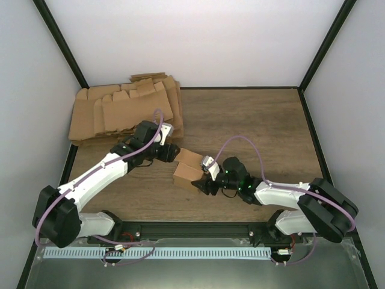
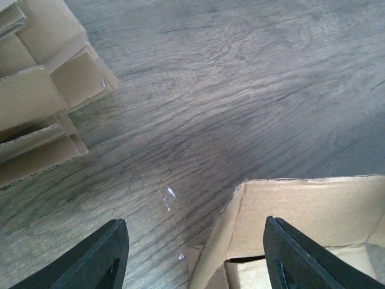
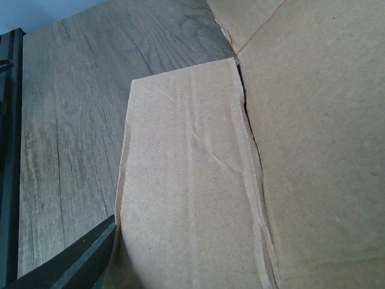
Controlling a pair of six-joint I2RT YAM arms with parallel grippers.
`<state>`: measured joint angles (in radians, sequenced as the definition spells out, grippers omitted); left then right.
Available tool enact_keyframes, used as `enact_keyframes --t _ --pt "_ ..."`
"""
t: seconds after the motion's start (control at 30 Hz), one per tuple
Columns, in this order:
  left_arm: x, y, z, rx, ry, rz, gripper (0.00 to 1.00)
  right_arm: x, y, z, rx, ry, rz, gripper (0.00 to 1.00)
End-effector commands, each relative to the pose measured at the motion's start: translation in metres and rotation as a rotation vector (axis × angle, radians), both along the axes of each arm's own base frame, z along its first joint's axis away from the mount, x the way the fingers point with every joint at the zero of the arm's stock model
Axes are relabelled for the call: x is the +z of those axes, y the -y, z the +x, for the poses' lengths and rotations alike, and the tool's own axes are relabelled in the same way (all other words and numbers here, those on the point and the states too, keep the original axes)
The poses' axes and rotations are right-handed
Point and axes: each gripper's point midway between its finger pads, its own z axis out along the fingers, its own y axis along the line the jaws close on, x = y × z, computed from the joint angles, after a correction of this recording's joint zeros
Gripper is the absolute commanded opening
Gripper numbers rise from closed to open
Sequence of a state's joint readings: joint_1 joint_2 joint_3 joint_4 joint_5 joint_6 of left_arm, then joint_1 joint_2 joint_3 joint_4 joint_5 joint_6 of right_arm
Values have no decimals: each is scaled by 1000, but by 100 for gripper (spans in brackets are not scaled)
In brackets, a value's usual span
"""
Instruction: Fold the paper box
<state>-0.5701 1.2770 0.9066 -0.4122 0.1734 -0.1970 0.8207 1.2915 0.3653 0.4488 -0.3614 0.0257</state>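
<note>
Box [image 1: 187,170]: small brown carton near the middle of the table [image 1: 252,120], partly formed, between the two grippers, one flap up toward the left arm
Left gripper [image 2: 195,256]: jaws spread, the box's raised edge between them, not yet gripped; the box's open rim lies just beside the right-hand finger, apparently not touching
Right gripper [image 1: 207,174]: pressed close against the box's right side; only one finger [image 3: 72,262] shows in its wrist view, under a flap edge, so whether it clamps the cardboard cannot be told
Pile [image 1: 123,111]: loose flat blanks at the table's far left, well apart from the box
Stage: judged mid-fold, walls up, flaps not yet tucked
Risk, slide: if only the right gripper steadies the box, a push from the left could skate it across the wood
Risk, crush: left jaws closing on the rim at an angle could crease the wall instead of folding the flap
Risk, spring-back: an unheld flap may spring open again
</note>
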Motion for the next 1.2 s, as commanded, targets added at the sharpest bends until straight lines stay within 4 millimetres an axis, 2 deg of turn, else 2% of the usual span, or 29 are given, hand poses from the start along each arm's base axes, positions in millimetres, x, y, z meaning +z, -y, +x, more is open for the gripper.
enact_keyframes --t 0.0,0.13,0.23,0.37,0.43,0.7,0.83,1.0,1.03,1.1,1.17 --pt "2 13 -4 -68 -24 -66 64 12 -9 8 4 49 5 55" --pt "-12 20 -13 -117 -113 -65 60 8 -11 9 7 47 -7 56" --pt "-16 21 -15 -125 -137 -61 50 6 -13 9 1 52 -23 56" --pt "-9 19 -16 -125 -134 -58 34 3 -13 12 -8 44 -36 55" --pt "-6 17 -17 -117 -132 -52 32 2 -13 13 -16 43 -43 55" --pt "6 12 -21 -112 -96 -52 34 -1 -13 15 -25 36 -55 55" --pt "1 7 -20 -98 -106 -20 25 0 -13 16 -25 37 -53 55" --pt "-8 2 -17 -78 -114 21 23 0 -13 15 -25 36 -54 55" --pt "-9 2 -16 -76 -114 25 20 1 -13 16 -27 36 -54 55" --pt "-10 2 -16 -72 -117 30 6 1 -13 17 -31 36 -55 55" --pt "-11 1 -16 -67 -122 31 4 0 -12 18 -42 33 -58 56"
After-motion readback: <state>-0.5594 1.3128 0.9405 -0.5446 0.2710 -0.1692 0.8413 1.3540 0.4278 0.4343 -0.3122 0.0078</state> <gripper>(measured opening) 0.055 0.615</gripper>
